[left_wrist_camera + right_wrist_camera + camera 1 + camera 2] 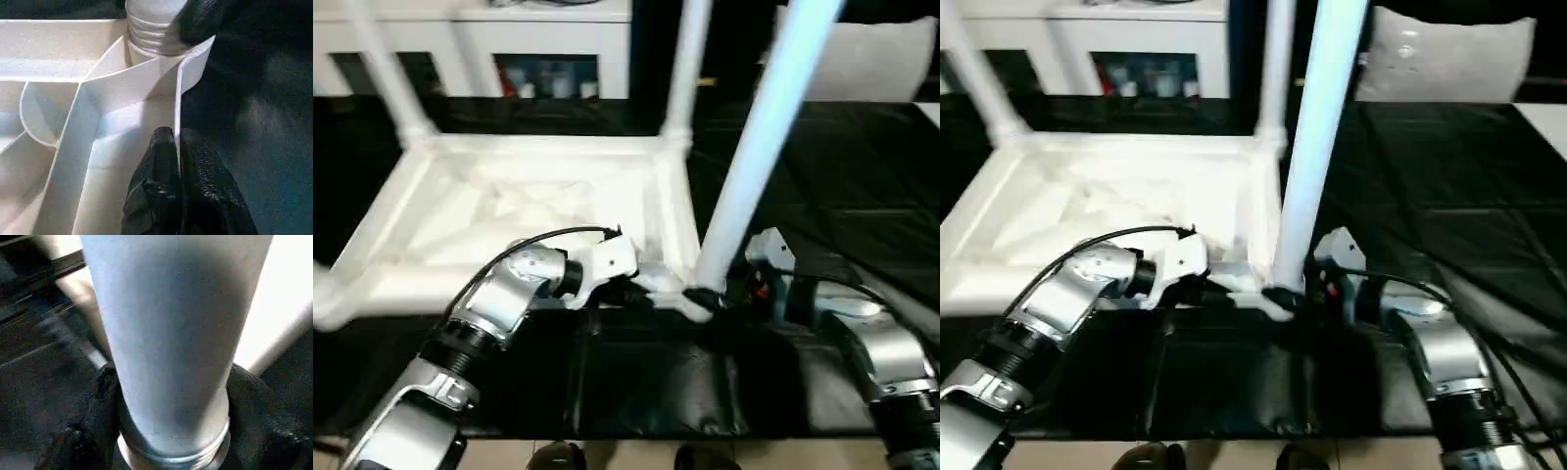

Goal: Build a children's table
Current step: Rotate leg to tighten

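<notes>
The two silver forearms (pixel 499 299) reach forward over the black worktop (pixel 636 382), and they are the nearest things in the head views. Behind them the children's table (pixel 529 206) lies upside down on the worktop, near its front edge. It is all white plastic. The ribbed underside of its square top faces up, and thin walls cross inside the rim. Long round legs stand up from the corner sockets at the far side.

The left end effector (pixel 177 147) has its two black fingers (pixel 156 186) pressed together on the thin side wall of the table top, one finger on each side of the wall, close to the near right corner socket.

At this same corner stands one more leg (pixel 759 157), slightly tilted, with grooves around its lower end where it meets the socket. The right end effector (pixel 171 431) holds this leg just above the grooved end. Its black fingers (pixel 88 431) stand on both sides of the tube and touch it.

Behind the worktop is a white shelf (pixel 509 39).
</notes>
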You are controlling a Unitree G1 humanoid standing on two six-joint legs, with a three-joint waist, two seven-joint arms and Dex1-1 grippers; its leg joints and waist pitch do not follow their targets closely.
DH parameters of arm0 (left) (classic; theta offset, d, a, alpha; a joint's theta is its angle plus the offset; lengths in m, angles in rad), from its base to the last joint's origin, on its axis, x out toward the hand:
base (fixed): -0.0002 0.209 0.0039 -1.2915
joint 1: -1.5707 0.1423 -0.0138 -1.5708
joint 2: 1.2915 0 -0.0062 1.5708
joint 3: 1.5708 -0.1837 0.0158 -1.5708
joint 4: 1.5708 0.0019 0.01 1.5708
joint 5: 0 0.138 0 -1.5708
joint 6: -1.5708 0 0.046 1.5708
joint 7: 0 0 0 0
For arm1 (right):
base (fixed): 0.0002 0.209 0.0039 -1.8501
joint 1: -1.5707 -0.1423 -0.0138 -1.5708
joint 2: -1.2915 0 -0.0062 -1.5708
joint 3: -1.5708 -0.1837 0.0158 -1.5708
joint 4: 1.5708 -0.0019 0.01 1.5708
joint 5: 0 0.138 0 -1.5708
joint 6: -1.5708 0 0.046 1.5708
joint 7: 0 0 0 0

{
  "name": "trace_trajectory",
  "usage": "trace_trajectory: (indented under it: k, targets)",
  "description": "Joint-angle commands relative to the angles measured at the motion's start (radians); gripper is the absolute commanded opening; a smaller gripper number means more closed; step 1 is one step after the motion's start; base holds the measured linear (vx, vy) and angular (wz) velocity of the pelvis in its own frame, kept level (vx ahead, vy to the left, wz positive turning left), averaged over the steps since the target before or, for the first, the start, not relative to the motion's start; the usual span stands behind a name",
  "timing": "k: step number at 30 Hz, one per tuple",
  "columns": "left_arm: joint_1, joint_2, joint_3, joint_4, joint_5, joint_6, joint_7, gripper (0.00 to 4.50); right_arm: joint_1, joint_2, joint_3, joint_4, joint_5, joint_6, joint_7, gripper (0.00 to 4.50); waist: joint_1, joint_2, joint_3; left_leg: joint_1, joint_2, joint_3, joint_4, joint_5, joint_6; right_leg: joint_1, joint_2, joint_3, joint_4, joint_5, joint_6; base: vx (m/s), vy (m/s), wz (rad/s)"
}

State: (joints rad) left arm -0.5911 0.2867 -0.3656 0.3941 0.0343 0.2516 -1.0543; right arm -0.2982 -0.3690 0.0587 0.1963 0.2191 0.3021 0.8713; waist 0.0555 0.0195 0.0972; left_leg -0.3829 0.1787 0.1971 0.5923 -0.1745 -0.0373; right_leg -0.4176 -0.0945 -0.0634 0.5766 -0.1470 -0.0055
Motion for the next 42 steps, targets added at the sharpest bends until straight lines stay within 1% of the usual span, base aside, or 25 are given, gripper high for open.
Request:
trace_trajectory:
  k: [1,2,3,4,5,6,7,8,9,10,12,14,16,18,20,22,23,25,29,32,33,35,36,39,42]
  targets:
    - [-0.001,-0.118,0.031,-0.076,-0.031,0.087,0.152,0.0,-0.016,0.117,0.028,0.047,-0.021,0.039,-0.163,2.67,0.0,-0.02,-0.067,0.018,0.048,-0.029,-0.085,-0.303,0.017,0.043,-0.059,0.037,-0.077,-0.457,-0.18,0.0,0.0,0.0]
    - [-0.001,-0.124,0.032,-0.076,-0.029,0.091,0.16,0.0,-0.019,0.125,0.025,0.052,-0.024,0.038,-0.179,2.67,-0.009,-0.015,-0.065,0.015,0.047,-0.029,-0.085,-0.304,0.013,0.04,-0.057,0.037,-0.076,-0.452,-0.186,0.0,0.0,0.0]
    - [-0.002,-0.161,0.036,-0.076,-0.016,0.116,0.21,0.0,-0.034,0.172,0.005,0.08,-0.038,0.035,-0.268,2.67,-0.016,-0.017,-0.067,0.014,0.045,-0.031,-0.084,-0.301,0.012,0.043,-0.058,0.035,-0.079,-0.455,-0.18,0.0,0.0,0.0]
    - [-0.003,-0.174,0.038,-0.076,-0.012,0.125,0.228,0.0,-0.038,0.185,0.0,0.088,-0.042,0.034,-0.293,2.67,-0.02,-0.018,-0.067,0.012,0.043,-0.031,-0.084,-0.299,0.013,0.044,-0.058,0.034,-0.079,-0.459,-0.176,0.0,0.0,0.0]
    - [-0.009,-0.221,0.052,-0.081,0.004,0.16,0.304,0.0,-0.052,0.225,-0.023,0.105,-0.049,0.05,-0.368,2.67,-0.021,-0.013,-0.067,0.014,0.041,-0.031,-0.083,-0.301,0.02,0.043,-0.057,0.034,-0.084,-0.478,-0.163,0.0,0.0,0.0]
    - [-0.014,-0.258,0.064,-0.087,0.014,0.193,0.365,0.0,-0.064,0.255,-0.044,0.118,-0.051,0.065,-0.426,2.67,-0.025,-0.013,-0.066,0.02,0.041,-0.027,-0.08,-0.304,0.022,0.035,-0.053,0.036,-0.088,-0.476,-0.165,0.0,0.0,0.0]
    - [-0.014,-0.258,0.064,-0.087,0.014,0.193,0.365,0.0,-0.064,0.255,-0.044,0.118,-0.051,0.065,-0.426,2.67,-0.024,-0.015,-0.067,0.02,0.04,-0.027,-0.079,-0.298,0.024,0.038,-0.054,0.036,-0.089,-0.475,-0.162,0.0,0.0,0.0]
    - [-0.015,-0.266,0.066,-0.094,0.017,0.208,0.381,0.0,-0.066,0.263,-0.05,0.12,-0.051,0.071,-0.445,2.67,-0.021,-0.015,-0.068,0.014,0.039,-0.029,-0.081,-0.282,0.031,0.044,-0.055,0.034,-0.086,-0.467,-0.159,0.0,0.0,0.0]
    - [-0.022,-0.286,0.065,-0.092,0.03,0.208,0.416,0.0,-0.072,0.274,-0.058,0.13,-0.049,0.048,-0.458,3.23,-0.02,-0.01,-0.069,0.016,0.041,-0.027,-0.08,-0.281,0.036,0.039,-0.052,0.036,-0.087,-0.44,-0.16,0.0,0.0,0.0]
    - [-0.025,-0.297,0.064,-0.09,0.035,0.202,0.434,0.0,-0.076,0.281,-0.064,0.134,-0.048,0.038,-0.471,3.23,-0.02,-0.01,-0.07,0.018,0.041,-0.026,-0.079,-0.281,0.038,0.037,-0.051,0.036,-0.087,-0.426,-0.164,0.0,0.0,0.0]
    - [-0.033,-0.302,0.057,-0.082,0.05,0.186,0.452,0.0,-0.081,0.295,-0.076,0.136,-0.047,0.023,-0.482,3.51,-0.018,-0.009,-0.074,0.013,0.04,-0.026,-0.079,-0.258,0.051,0.043,-0.05,0.035,-0.08,-0.373,-0.174,0.0,0.0,0.0]
    - [-0.036,-0.266,0.039,-0.076,0.075,0.161,0.424,0.0,-0.076,0.294,-0.08,0.119,-0.044,0.012,-0.472,3.61,-0.016,-0.007,-0.074,0.011,0.041,-0.026,-0.08,-0.246,0.059,0.045,-0.049,0.035,-0.077,-0.337,-0.183,0.0,0.0,0.0]
    - [-0.033,-0.241,0.034,-0.08,0.078,0.16,0.395,0.0,-0.07,0.282,-0.08,0.106,-0.044,-0.005,-0.453,3.92,-0.016,-0.007,-0.076,0.012,0.041,-0.024,-0.079,-0.242,0.063,0.046,-0.049,0.036,-0.075,-0.317,-0.191,0.0,0.0,0.0]
    - [-0.031,-0.213,0.033,-0.074,0.082,0.145,0.374,0.0,-0.064,0.252,-0.087,0.088,-0.04,-0.017,-0.421,3.97,-0.016,-0.008,-0.075,0.01,0.041,-0.024,-0.08,-0.248,0.065,0.049,-0.051,0.036,-0.075,-0.326,-0.191,0.0,0.0,0.0]
    - [-0.031,-0.186,0.027,-0.066,0.081,0.116,0.348,0.0,-0.058,0.214,-0.085,0.072,-0.032,-0.03,-0.371,4.17,-0.013,-0.007,-0.075,0.012,0.041,-0.025,-0.079,-0.242,0.067,0.049,-0.051,0.036,-0.075,-0.324,-0.19,0.0,0.0,0.0]
    - [-0.03,-0.153,0.021,-0.051,0.077,0.074,0.305,0.0,-0.048,0.148,-0.077,0.054,-0.025,-0.045,-0.278,4.37,-0.011,-0.004,-0.076,0.01,0.042,-0.025,-0.079,-0.231,0.07,0.051,-0.051,0.036,-0.072,-0.306,-0.196,0.0,0.0,0.0]
    - [-0.03,-0.142,0.018,-0.046,0.074,0.057,0.287,0.0,-0.044,0.122,-0.072,0.049,-0.023,-0.049,-0.242,4.4,-0.011,-0.006,-0.076,0.012,0.043,-0.023,-0.077,-0.231,0.075,0.051,-0.05,0.036,-0.071,-0.295,-0.2,0.0,0.0,0.0]
    - [-0.027,-0.118,0.009,-0.037,0.065,0.026,0.242,0.0,-0.036,0.067,-0.064,0.045,-0.024,-0.072,-0.168,4.48,-0.009,-0.005,-0.076,0.009,0.043,-0.023,-0.075,-0.219,0.085,0.054,-0.051,0.036,-0.068,-0.273,-0.21,0.0,0.0,0.0]
    - [-0.017,-0.065,-0.016,-0.029,0.041,-0.051,0.12,0.0,-0.027,-0.024,-0.052,0.042,-0.03,-0.115,-0.049,4.48,-0.005,-0.004,-0.078,0.011,0.045,-0.022,-0.073,-0.209,0.096,0.053,-0.052,0.036,-0.065,-0.252,-0.23,0.0,0.0,0.0]
    - [-0.01,-0.018,-0.044,-0.027,0.028,-0.104,0.019,0.0,-0.029,-0.084,-0.037,0.043,-0.028,-0.146,0.029,4.48,0.005,-0.003,-0.078,0.015,0.048,-0.02,-0.073,-0.203,0.1,0.051,-0.052,0.038,-0.062,-0.241,-0.241,0.0,0.0,0.0]
    - [-0.007,-0.001,-0.054,-0.028,0.025,-0.118,-0.016,0.0,-0.027,-0.104,-0.026,0.04,-0.029,-0.166,0.063,4.48,0.009,-0.001,-0.077,0.019,0.05,-0.019,-0.073,-0.214,0.099,0.048,-0.051,0.038,-0.063,-0.243,-0.245,0.0,0.0,0.0]
    - [-0.007,0.03,-0.07,-0.017,0.025,-0.16,-0.078,0.0,-0.021,-0.141,-0.006,0.029,-0.015,-0.188,0.148,4.48,0.014,-0.003,-0.077,0.018,0.05,-0.02,-0.074,-0.222,0.095,0.05,-0.052,0.037,-0.06,-0.245,-0.246,0.0,0.0,0.0]
    - [-0.009,0.046,-0.077,-0.01,0.025,-0.182,-0.111,0.0,-0.018,-0.157,0.002,0.021,-0.005,-0.192,0.191,4.48,0.018,-0.001,-0.076,0.019,0.053,-0.02,-0.075,-0.229,0.095,0.051,-0.054,0.038,-0.06,-0.252,-0.246,0.0,0.0,0.0]
    - [-0.016,0.07,-0.086,0.005,0.023,-0.222,-0.16,0.0,-0.017,-0.178,0.017,0.016,0.004,-0.202,0.253,4.48,0.03,-0.003,-0.075,0.021,0.055,-0.019,-0.076,-0.24,0.088,0.049,-0.054,0.039,-0.06,-0.268,-0.245,0.0,0.0,0.0]
    - [-0.031,0.097,-0.087,0.027,0.012,-0.253,-0.217,0.0,-0.019,-0.196,0.042,0.012,0.016,-0.199,0.316,4.13,0.032,-0.004,-0.074,0.021,0.055,-0.02,-0.078,-0.253,0.076,0.048,-0.055,0.039,-0.061,-0.294,-0.242,0.0,0.0,0.0]
